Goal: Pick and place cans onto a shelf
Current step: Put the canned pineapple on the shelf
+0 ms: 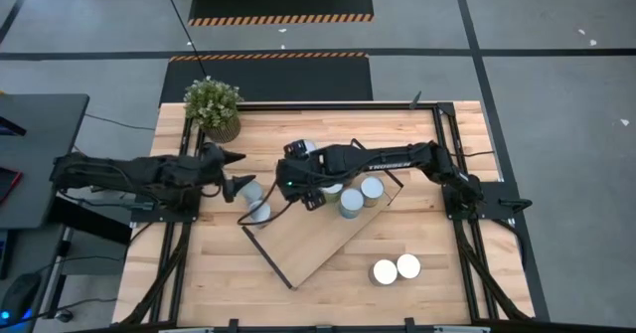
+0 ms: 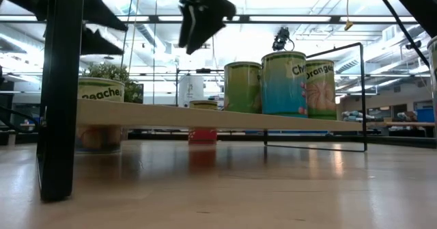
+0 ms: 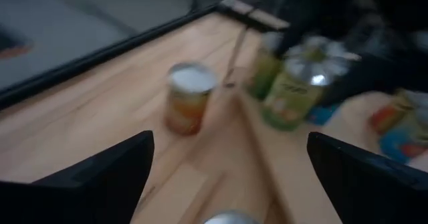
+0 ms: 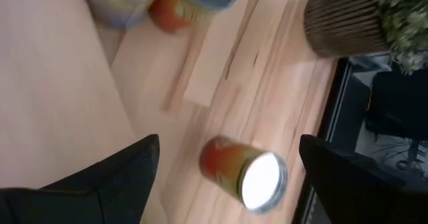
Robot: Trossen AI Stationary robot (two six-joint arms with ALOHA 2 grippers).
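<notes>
Two dark arms reach in over the wooden counter (image 1: 199, 263) from either side. The shelf (image 1: 323, 234), a light board with black wire ends, sits skewed on the counter, one corner pointing toward the near edge. Left end effector (image 1: 237, 189) hovers just off the shelf's left end, fingers (image 3: 100, 177) spread wide apart, nothing between them. Two cans (image 1: 255, 201) stand close together right by it at the shelf's left corner; whether they are on the board or the counter can't be told from above. The left wrist view shows an orange-labelled can (image 3: 189, 98) on the counter and a green-labelled can (image 3: 294, 90) further on. Right end effector (image 1: 290, 177) hangs over the far side of the shelf, fingers (image 4: 100, 184) apart and empty; below it lies a can with an orange label (image 4: 244, 170), on the counter beside the shelf edge. Three or so cans (image 1: 354, 199) are grouped on the shelf near the middle, partly under the right arm. Low view shows green and blue labelled cans (image 2: 283, 84) upright on the board. Two more cans (image 1: 397, 269) sit touching on the counter, well apart from the shelf toward the near right. A potted plant (image 1: 213, 106) stands at the far left corner.
</notes>
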